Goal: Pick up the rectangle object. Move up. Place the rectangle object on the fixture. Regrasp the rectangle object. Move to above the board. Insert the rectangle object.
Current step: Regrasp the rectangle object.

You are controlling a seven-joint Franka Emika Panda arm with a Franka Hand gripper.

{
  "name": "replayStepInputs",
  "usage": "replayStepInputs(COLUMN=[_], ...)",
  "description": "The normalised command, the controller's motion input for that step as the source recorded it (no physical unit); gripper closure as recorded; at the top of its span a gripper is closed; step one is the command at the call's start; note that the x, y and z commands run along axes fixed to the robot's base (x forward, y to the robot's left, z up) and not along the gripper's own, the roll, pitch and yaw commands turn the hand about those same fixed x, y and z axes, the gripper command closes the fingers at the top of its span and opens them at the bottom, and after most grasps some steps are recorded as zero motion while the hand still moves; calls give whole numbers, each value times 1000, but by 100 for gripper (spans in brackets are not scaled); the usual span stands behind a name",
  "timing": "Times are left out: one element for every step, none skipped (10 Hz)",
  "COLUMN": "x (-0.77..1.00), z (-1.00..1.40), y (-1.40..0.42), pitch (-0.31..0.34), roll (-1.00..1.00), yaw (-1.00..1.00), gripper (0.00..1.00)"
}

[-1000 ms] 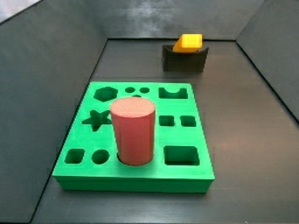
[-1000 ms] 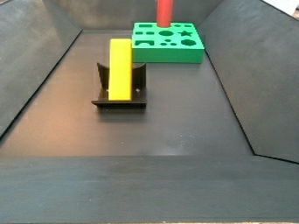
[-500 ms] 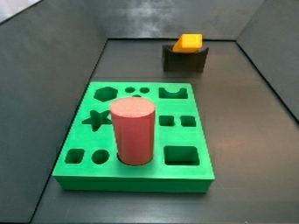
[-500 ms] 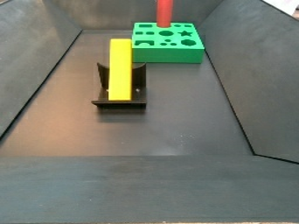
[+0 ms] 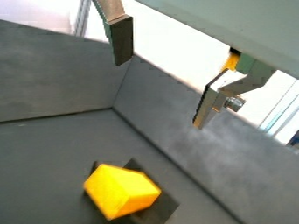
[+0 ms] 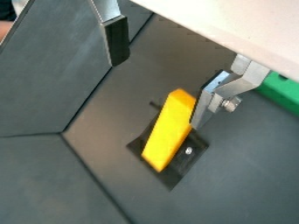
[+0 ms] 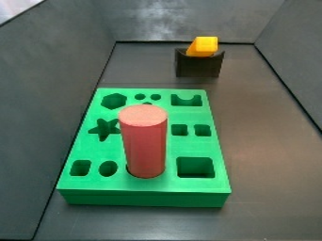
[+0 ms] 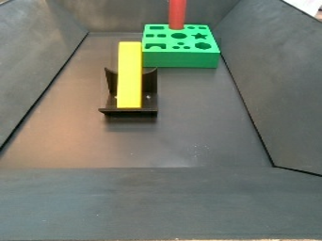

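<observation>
The yellow-orange rectangle object (image 8: pixel 130 72) lies lengthwise in the notch of the dark fixture (image 8: pixel 128 106), and shows end-on in a side view (image 7: pixel 202 44) on the fixture (image 7: pixel 199 64). In both wrist views it lies below the gripper, the rectangle object (image 6: pixel 170 129) on the fixture (image 6: pixel 176 166), also the rectangle object (image 5: pixel 121 189). The gripper (image 6: pixel 162 66) hangs open above it, holding nothing; its fingers (image 5: pixel 121 40) stand wide apart. The gripper is out of both side views. The green board (image 7: pixel 147 141) lies nearer one camera.
A red cylinder (image 7: pixel 142 141) stands upright in the board, also seen as the red cylinder (image 8: pixel 178 12) on the board (image 8: pixel 180 45). Dark sloped bin walls (image 8: pixel 51 75) enclose the floor.
</observation>
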Motion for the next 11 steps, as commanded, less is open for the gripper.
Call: replayStepInputs(x=[152,162,188,211,227,257,264,256,251,240,239], z=[-14,-15,-13,-15,-17,-12,-5,-8,-10,-16,-16], y=[-51,-58,-60,-60,-63,-53,-50,-54,-57,-58,-59], pitch=[236,256,225,186,159,109,61,29,14,4,3], roll=[1000,1000,807,632,518,314,212,186,180,179,179], yaw=[180,227,259,271,276,271,259,239,223,183,152], gripper=[0,0,0,0,0,0,0,0,0,0,0])
